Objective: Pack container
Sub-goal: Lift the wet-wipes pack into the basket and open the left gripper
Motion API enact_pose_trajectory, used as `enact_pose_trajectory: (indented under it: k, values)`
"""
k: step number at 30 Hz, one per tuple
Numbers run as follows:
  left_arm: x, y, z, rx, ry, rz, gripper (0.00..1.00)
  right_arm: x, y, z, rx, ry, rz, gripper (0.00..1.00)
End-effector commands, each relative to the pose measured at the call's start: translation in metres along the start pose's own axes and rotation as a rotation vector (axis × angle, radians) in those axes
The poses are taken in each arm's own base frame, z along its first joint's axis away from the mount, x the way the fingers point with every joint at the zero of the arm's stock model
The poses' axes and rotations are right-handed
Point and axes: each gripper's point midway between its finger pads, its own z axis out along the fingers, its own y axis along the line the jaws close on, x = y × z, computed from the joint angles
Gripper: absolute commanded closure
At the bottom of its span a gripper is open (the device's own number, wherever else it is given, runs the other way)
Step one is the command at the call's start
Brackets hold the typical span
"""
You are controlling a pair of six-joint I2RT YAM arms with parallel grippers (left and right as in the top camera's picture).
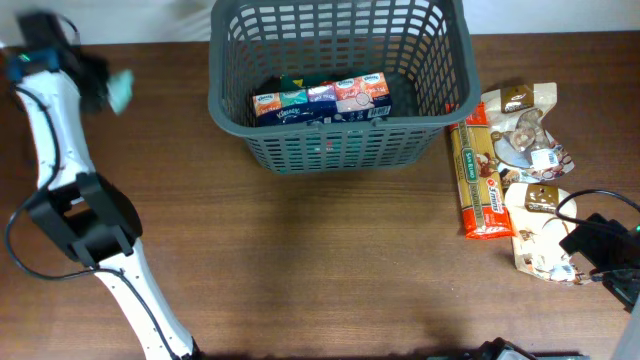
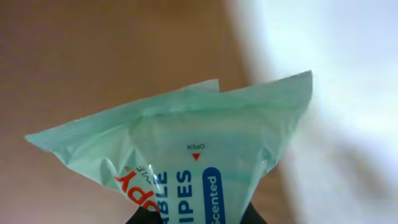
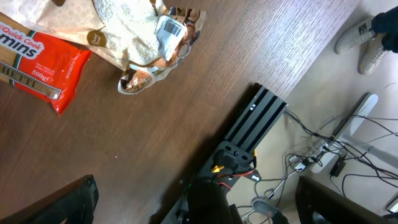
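Left claw (image 2: pixel 196 218) clenched on green wipes packet (image 2: pixel 186 149), far left of worktop (image 1: pixel 300 260). Right claw (image 3: pixel 202 208) splayed, empty, near right.

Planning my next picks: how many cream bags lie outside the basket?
2. One cream bag beside the basket; the other cream bag near the right gripper. None looks hidden.

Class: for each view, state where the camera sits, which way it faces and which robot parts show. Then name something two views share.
Overhead: above the table, facing straight down on the basket; the left arm and right arm show.
Left wrist: on the left arm, facing along its fingertips at the clamped wipes packet.
Right wrist: on the right arm, facing down at the table; its open fingers frame the view.
Shared: the red pasta pack appears in overhead and right wrist.
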Motion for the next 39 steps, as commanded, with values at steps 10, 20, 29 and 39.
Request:
enact_pose_trajectory:
  k: [10,20,29,39]
  values:
    - [0.078,-0.216,-0.269,0.862,-0.351,1.091,0.98,-0.001,-0.001,-0.001,-0.003,-0.003,0.009,0.01]
    - [0.285,-0.216,-0.298,1.343,-0.223,1.892,0.98,-0.001,-0.001,-0.001,-0.003,-0.003,0.009,0.01]
    - [0.345,-0.154,-0.183,0.968,0.150,2.158,0.98,-0.001,-0.001,-0.001,-0.004,-0.006,0.009,0.01]
    - [0.370,-0.097,-0.110,0.842,0.463,2.123,0.16,-0.001,-0.001,-0.001,-0.004,-0.006,0.009,0.01]
